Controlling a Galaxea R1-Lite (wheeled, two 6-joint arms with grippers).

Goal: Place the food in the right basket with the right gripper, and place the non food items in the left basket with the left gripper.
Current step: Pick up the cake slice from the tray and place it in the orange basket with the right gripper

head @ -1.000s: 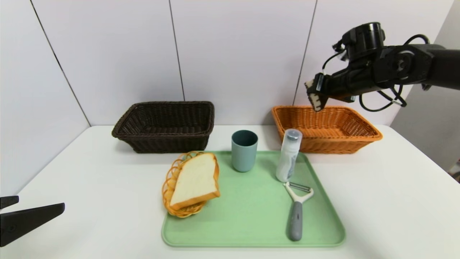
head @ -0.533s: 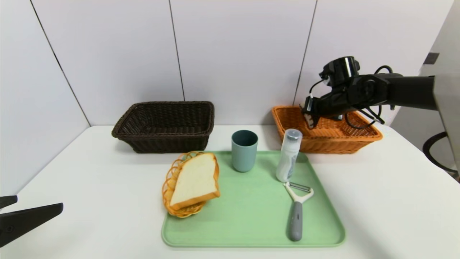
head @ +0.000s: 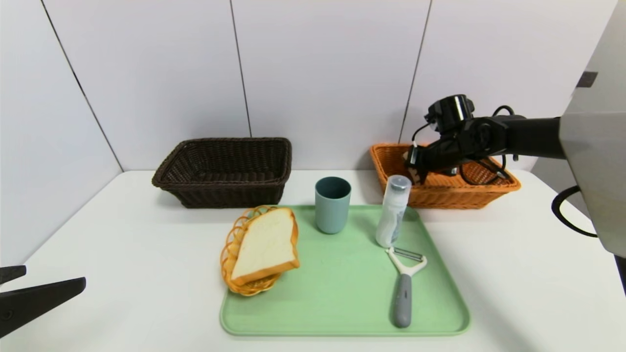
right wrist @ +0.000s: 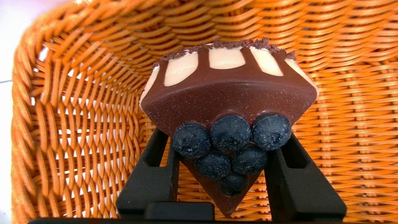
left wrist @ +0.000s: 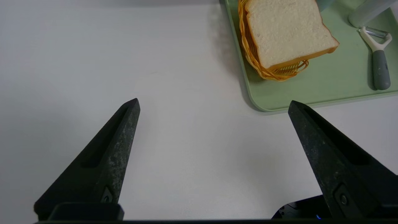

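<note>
Lowered since a second ago from above the orange basket point(head: 450, 198) to inside it, right gripper point(right wrist: 222, 146) pinching cake slice point(right wrist: 228, 93) between fingertips, basket weave beneath; left gripper point(left wrist: 214, 102) parked, spread, beside tray point(left wrist: 258, 105); release likely next

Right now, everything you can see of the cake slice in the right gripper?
The cake slice is a wedge: glossy dark chocolate top dripping over a pale cream-coloured side, brown crumbs along the wide end, six blueberry-like balls clustered toward the tip. It looks intact, possibly a plastic replica. The right gripper pinches it from both sides with its fingers, inside the orange basket. Whether it touches the basket, I can't tell.
</note>
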